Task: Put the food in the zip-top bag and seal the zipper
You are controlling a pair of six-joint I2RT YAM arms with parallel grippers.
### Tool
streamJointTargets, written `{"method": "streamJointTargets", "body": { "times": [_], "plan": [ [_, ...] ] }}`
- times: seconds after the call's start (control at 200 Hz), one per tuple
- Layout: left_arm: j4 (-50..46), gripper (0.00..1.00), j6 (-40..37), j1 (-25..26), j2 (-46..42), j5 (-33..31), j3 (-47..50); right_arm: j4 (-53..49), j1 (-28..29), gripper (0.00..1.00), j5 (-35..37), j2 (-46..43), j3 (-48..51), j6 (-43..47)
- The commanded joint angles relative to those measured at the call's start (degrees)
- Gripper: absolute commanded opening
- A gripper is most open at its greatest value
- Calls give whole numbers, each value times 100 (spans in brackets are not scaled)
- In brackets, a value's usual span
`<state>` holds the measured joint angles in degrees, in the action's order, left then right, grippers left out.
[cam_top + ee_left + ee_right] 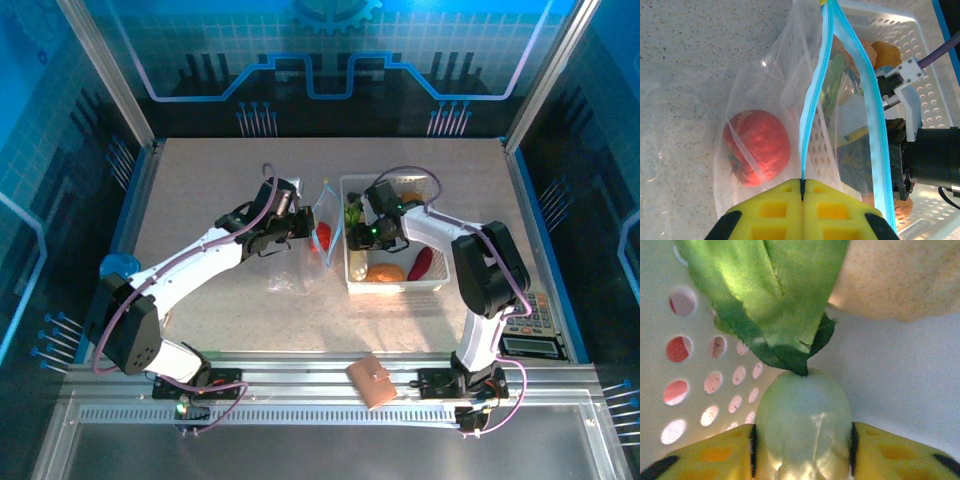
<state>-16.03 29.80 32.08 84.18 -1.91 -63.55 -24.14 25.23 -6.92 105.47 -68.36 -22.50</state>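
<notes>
The clear zip-top bag (322,215) stands open on edge left of the basket, a red tomato (757,147) inside it. My left gripper (802,186) is shut on the middle of the left light-blue zipper (812,100) strip; the other zipper strip (872,125) bows away to the right. My right gripper (802,450) is down in the white basket (440,282), its pads pressed on both sides of a white radish (802,420) with green leaves (770,300). A tan piece (900,280) lies just beyond it. An orange piece (385,272) and a red chili (421,263) lie in the basket.
The perforated basket wall (700,370) is close on the right gripper's left. A brown wallet (371,381) lies on the near rail. A calculator (530,325) sits at the table's right edge. Blue panels wall the table's sides and back.
</notes>
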Motion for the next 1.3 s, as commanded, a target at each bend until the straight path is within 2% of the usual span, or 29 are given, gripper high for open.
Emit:
{"method": "streamJointTargets", "body": {
  "times": [0.0,0.21,0.58,0.785,0.96,1.291],
  "plan": [
    [-7,0,-161,34,40,-9,-157,28,65,37,-4,27,-100,-24],
    [-40,0,-173,33,94,5,-204,0,3,32,425,-510,45,48],
    [-102,0,-238,33,239,-1,-261,318,-112,27,1540,-2209,334,16],
    [-59,0,-203,34,297,35,-247,898,253,25,2053,-2927,198,1],
    [-5,0,-151,40,285,124,-254,1528,740,25,2496,-2905,66,45],
    [11,0,-133,73,301,191,-312,2302,1451,24,2858,-2104,-155,70]
  ]
}}
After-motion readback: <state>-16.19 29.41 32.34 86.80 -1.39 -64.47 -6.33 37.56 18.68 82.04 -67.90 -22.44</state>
